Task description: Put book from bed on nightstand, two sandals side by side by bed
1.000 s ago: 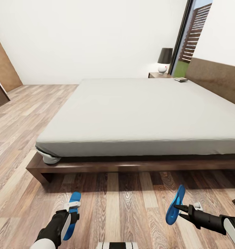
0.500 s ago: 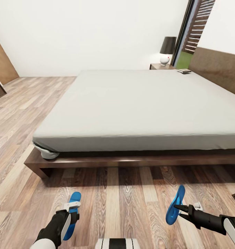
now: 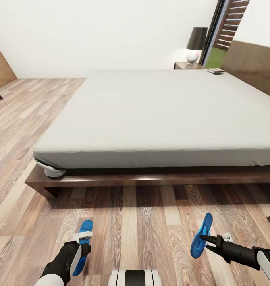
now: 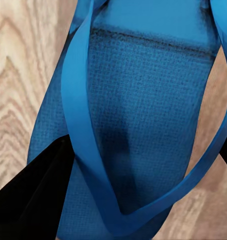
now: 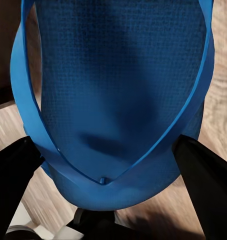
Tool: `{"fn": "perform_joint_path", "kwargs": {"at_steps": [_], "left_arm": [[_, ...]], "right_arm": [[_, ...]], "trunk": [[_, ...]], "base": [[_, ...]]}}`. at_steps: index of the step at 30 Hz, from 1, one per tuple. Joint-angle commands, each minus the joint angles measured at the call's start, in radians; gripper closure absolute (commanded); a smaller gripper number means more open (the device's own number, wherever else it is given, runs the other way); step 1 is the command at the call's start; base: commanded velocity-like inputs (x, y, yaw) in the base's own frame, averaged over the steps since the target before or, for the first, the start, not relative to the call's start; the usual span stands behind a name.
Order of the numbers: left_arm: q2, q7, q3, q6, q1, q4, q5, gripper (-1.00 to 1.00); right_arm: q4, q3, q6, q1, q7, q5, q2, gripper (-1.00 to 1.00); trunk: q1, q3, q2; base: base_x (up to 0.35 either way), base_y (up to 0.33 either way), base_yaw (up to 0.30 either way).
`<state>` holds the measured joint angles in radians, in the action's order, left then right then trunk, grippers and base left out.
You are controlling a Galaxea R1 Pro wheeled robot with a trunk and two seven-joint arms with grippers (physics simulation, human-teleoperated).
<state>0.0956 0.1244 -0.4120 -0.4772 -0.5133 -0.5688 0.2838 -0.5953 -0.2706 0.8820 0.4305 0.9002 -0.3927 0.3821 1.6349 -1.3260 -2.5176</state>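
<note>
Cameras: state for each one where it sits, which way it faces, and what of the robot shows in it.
Head view: from the robot's head, forward and down over the bed; both arms show, the left gripper and right gripper each holding a sandal.
Left wrist view: near the left gripper, looking along its dark fingers at the left sandal over the floor.
Right wrist view: near the right gripper, along its fingers at the right sandal.
Shared: each sandal appears in its wrist view and the head view.

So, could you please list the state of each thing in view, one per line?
Left gripper: shut on left sandal, held flat and low over the floor.
Right gripper: shut on right sandal, tilted on edge.
Book: closed, lying on the bed near the headboard.
Lamp: upright on the nightstand.
</note>
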Motion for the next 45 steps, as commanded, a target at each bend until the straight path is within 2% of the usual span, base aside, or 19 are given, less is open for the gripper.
{"fn": "perform_joint_path", "kwargs": {"at_steps": [1,19,30,45], "left_arm": [[0.001,-0.001,-0.005,-0.004,-0.001,-0.002,0.005,1.00],[-0.002,0.000,-0.006,-0.003,-0.001,-0.003,0.005,1.00],[-0.008,0.000,-0.011,-0.003,-0.001,-0.005,0.004,1.00],[-0.007,-0.002,-0.012,-0.003,-0.001,-0.005,0.003,1.00]], "right_arm": [[0.000,-0.002,0.005,0.001,0.003,0.000,0.000,1.00],[-0.001,-0.002,0.005,0.001,0.003,0.000,0.000,1.00],[-0.001,-0.002,0.005,0.001,0.003,0.000,0.000,1.00],[-0.002,-0.002,0.004,0.001,0.003,0.000,0.000,1.00]], "trunk": [[0.000,-0.005,-0.001],[0.008,-0.074,-0.005],[0.008,-0.074,-0.005],[0.008,-0.074,-0.005]], "base": [[0.000,0.000,0.000],[0.000,0.000,0.000],[0.068,0.028,0.000],[0.239,0.229,0.000]]}}
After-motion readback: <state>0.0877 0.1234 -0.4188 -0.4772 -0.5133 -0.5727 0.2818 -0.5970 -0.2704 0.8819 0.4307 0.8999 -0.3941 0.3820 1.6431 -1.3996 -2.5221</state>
